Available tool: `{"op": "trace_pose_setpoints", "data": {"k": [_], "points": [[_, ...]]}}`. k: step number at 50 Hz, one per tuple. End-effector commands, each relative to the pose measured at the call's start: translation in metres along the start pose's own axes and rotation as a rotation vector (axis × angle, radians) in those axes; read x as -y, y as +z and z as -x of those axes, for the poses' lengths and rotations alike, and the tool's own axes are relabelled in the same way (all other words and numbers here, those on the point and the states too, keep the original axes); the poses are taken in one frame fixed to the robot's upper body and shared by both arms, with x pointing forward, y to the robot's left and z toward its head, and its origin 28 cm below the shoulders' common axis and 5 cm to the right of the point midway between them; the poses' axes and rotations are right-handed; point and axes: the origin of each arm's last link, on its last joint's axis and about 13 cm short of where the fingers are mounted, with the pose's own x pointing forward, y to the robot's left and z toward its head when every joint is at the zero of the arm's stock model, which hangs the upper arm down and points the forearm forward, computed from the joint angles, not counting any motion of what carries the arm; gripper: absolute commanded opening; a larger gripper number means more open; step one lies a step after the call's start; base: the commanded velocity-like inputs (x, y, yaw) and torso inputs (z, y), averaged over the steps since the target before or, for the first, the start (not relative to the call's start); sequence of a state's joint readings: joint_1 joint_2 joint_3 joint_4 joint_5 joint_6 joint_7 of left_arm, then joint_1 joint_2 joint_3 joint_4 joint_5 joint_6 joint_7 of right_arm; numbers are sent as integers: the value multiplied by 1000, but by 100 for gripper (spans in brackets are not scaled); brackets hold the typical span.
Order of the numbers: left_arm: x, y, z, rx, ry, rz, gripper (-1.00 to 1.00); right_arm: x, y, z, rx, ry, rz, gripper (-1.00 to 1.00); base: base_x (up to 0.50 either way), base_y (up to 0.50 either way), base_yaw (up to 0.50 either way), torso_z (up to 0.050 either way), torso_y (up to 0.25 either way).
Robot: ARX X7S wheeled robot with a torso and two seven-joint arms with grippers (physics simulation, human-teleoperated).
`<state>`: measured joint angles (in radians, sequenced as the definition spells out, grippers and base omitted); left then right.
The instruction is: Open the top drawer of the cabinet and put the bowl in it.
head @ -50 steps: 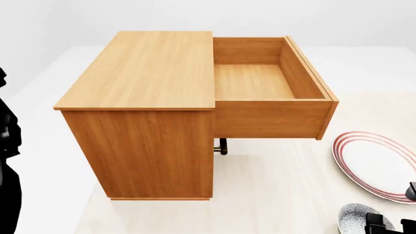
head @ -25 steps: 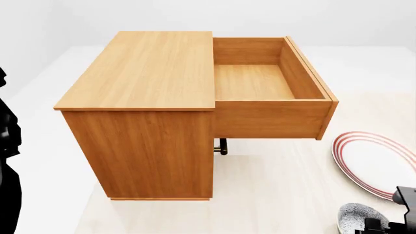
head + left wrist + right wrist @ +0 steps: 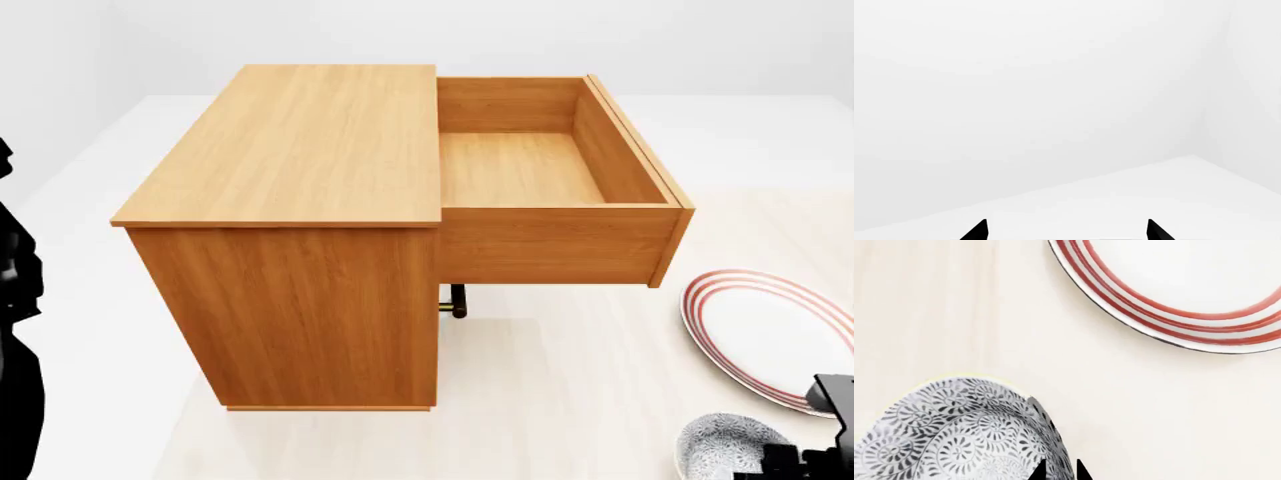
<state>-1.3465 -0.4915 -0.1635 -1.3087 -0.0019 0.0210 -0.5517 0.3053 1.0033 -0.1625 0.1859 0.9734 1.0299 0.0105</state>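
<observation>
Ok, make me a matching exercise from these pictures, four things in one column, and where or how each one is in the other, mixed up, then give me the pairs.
Things:
1. top drawer
2. bowl
3. plate
4. left gripper

States:
A. flat on the floor, white with red rings
B. pulled out, nothing inside
C. fingertips apart, facing only white background
D. speckled pattern, rim between the right gripper's fingertips

Pairs: 1-B, 2-D, 3-A, 4-C
</observation>
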Motion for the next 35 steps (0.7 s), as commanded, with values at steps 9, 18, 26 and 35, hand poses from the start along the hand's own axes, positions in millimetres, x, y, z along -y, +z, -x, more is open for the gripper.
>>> {"op": "trace_pose_setpoints", "data": {"k": [9, 18, 26, 35], "points": [[0, 1, 0, -11, 3, 14, 100, -11, 9, 61, 139, 46, 45, -100, 0, 0, 0, 0, 0], [0, 1, 0, -14, 0, 16, 100, -9, 21, 85, 215, 19, 43, -100, 0, 0, 0, 0, 0], [0, 1, 0, -13, 1, 18, 100, -5, 32, 95, 271, -19, 10, -100, 0, 0, 0, 0, 0], [0, 1, 0, -13, -1, 20, 100, 1, 66, 116, 446, -169, -91, -100, 0, 0, 0, 0, 0]]}}
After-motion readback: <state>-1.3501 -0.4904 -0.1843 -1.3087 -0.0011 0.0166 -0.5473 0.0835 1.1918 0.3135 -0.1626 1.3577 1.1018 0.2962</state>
